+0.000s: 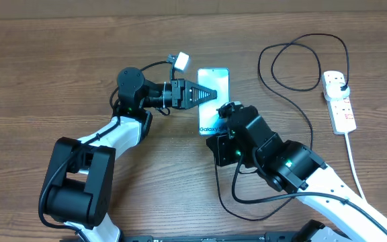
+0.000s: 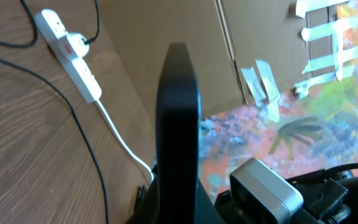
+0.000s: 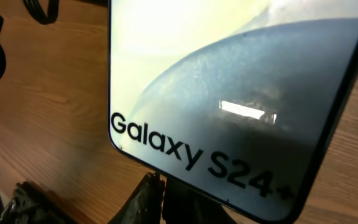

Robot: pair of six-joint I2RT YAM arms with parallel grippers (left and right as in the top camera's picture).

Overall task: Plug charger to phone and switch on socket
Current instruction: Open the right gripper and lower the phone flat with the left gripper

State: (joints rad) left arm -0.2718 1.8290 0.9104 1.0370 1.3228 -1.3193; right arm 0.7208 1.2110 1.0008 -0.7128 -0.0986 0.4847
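Quick count: one phone [image 1: 213, 75], one socket [image 1: 339, 101], one charger [image 1: 342, 81], two grippers. The phone is held up above the table [image 1: 59, 54], screen lit pale blue-white, reading "Galaxy S24+", dark edges. Left gripper [image 1: 213, 94] has its jaws together over the screen. Right gripper [image 1: 228, 109] is at the phone's bottom end, and I can't tell how its jaws stand. The socket's near the right edge with the charger plugged in.

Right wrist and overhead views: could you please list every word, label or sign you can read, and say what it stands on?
"Galaxy S24+": on the lit screen of the phone, plain in the right wrist view.
Red markings on the socket: too small to read in any view.
No other text is visible.
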